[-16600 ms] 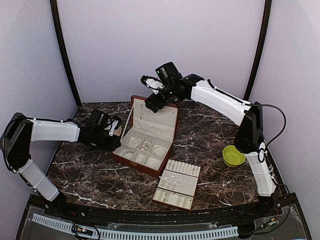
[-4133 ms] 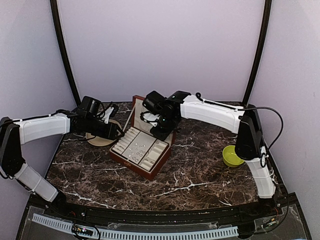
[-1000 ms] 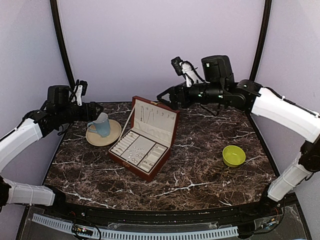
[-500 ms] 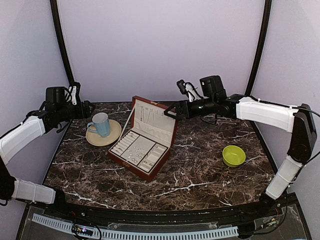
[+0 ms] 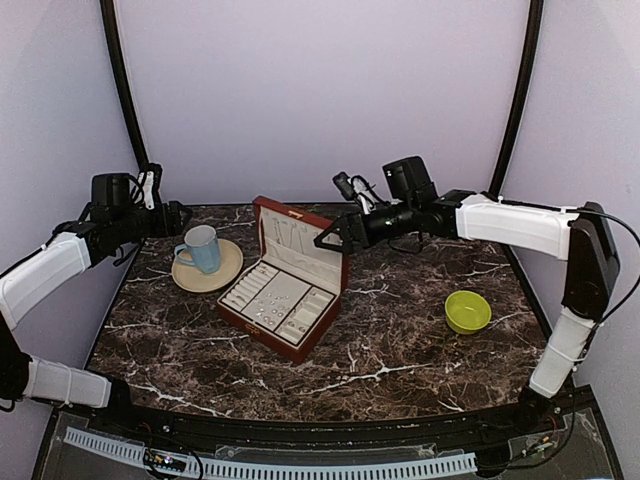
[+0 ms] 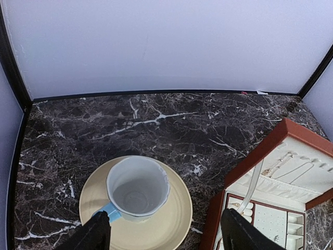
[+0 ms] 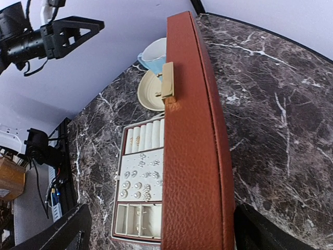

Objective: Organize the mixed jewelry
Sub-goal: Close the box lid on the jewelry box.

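left gripper (image 5: 178,212): fingers spread, nothing between them, upper left of top view, near mug (image 5: 202,248) on saucer (image 5: 228,270) | right gripper (image 5: 328,236): fingers released wide, by the raised lid (image 5: 298,236), contact I cannot tell | mixed jewelry (image 7: 137,182): small silvery pieces in the cream tray of open box (image 5: 296,343), frame centre | green bowl (image 5: 467,311): lower right, well apart

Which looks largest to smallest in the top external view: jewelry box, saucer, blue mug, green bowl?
1. jewelry box
2. saucer
3. blue mug and green bowl: about alike, not ranked.
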You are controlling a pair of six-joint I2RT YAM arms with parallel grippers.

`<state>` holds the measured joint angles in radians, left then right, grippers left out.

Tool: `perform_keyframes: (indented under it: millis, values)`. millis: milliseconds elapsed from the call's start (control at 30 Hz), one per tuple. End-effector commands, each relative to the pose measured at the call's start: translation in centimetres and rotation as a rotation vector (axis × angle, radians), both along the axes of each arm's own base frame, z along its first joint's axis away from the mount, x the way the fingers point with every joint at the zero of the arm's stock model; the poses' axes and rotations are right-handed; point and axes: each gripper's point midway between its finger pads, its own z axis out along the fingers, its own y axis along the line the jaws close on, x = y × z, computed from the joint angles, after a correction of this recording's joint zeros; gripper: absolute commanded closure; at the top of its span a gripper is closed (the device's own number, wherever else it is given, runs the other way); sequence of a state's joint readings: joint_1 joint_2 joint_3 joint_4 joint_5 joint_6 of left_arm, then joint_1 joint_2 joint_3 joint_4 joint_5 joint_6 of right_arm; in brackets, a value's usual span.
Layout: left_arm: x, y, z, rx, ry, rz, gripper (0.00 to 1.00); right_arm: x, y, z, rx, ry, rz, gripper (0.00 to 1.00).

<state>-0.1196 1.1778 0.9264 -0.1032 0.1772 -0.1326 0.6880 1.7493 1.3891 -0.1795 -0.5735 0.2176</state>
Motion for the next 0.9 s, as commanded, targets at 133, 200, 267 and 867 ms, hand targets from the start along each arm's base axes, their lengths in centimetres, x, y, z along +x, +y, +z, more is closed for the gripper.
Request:
perform_keyframes:
  millis: [133, 200, 267, 867]
  values:
    - [0.0, -0.1, 0.2, 0.004, -0.019, -0.017, 0.24, -5.6, 2.9, 2.6, 0.083, 0.008, 0.181, 0.05]
    - [0.0, 0.0, 0.1, 0.007, -0.017, -0.016, 0.24, -6.5, 3.5, 2.5, 0.097, 0.03, 0.209, 0.05]
    - [-0.1, -0.1, 0.2, 0.007, -0.019, -0.017, 0.24, -7.7, 4.0, 2.2, 0.122, 0.073, 0.243, 0.05]
    - [-3.1, -8.3, -3.2, -0.131, 0.088, -0.214, 0.4, -7.3, 6.0, -2.7, -0.05, 0.007, -0.06, 0.25]
